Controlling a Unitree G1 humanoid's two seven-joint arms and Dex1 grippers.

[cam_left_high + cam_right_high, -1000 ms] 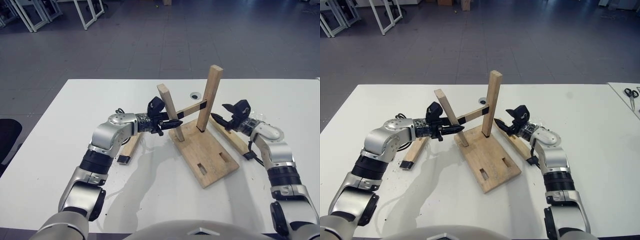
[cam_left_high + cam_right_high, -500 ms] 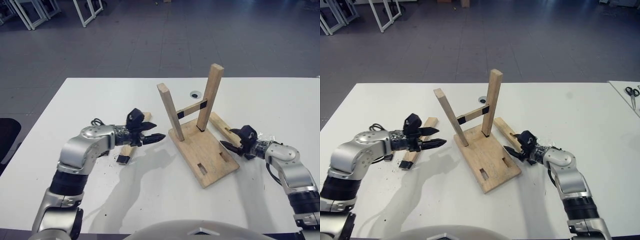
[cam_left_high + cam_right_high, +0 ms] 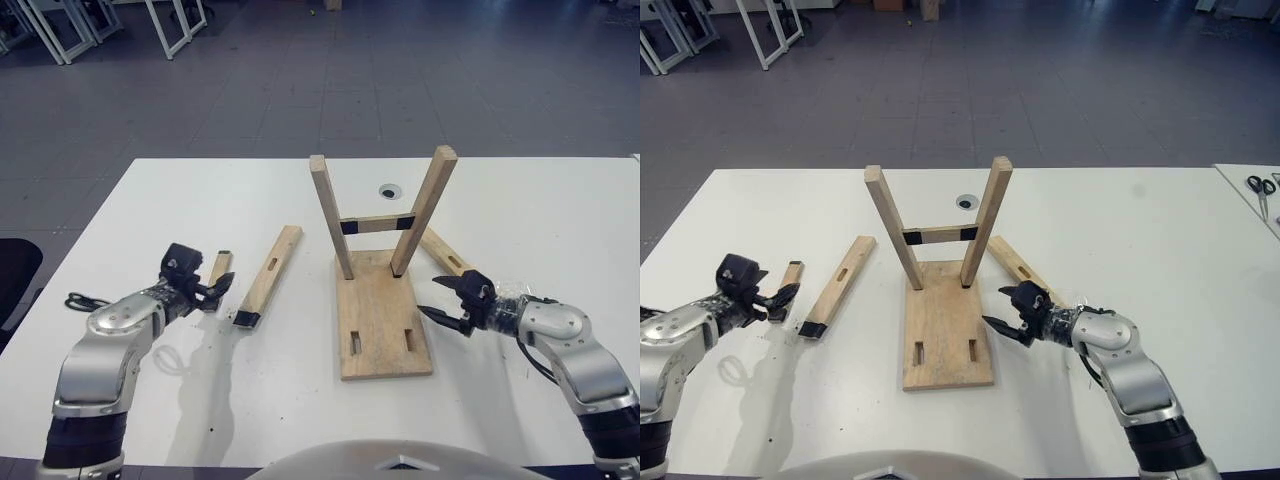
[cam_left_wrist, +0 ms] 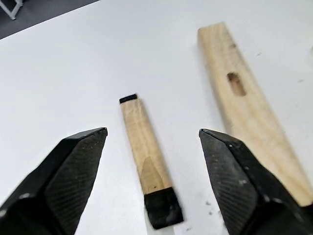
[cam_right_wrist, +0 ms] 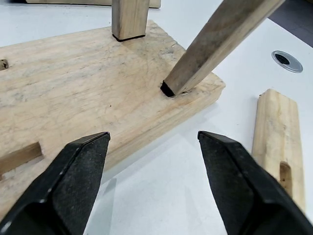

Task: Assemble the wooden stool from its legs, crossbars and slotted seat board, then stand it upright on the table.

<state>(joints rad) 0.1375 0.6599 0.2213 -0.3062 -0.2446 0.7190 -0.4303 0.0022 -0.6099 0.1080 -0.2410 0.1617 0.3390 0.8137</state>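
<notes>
The slotted seat board (image 3: pixel 383 320) lies flat mid-table. Two legs (image 3: pixel 332 215) (image 3: pixel 424 210) stand in its far slots, joined by a black-tipped crossbar (image 3: pixel 378 224). Its two near slots (image 3: pixel 356 343) are open. A loose leg (image 3: pixel 267 272) lies left of the board, and another loose leg (image 3: pixel 445 258) lies behind its right side. A short crossbar (image 4: pixel 146 161) lies on the table below my open left gripper (image 3: pixel 215 290), untouched. My right gripper (image 3: pixel 428 297) is open just right of the board's edge, holding nothing.
A round cable hole (image 3: pixel 388 189) sits in the white table (image 3: pixel 520 210) behind the legs. A black cable (image 3: pixel 75 298) trails by my left arm. Scissors (image 3: pixel 1262 185) lie on a neighbouring table at far right.
The seat board with its two legs has turned from diagonal to square. My left gripper drew back leftward from the legs to the short crossbar. My right gripper dropped beside the board's right edge.
</notes>
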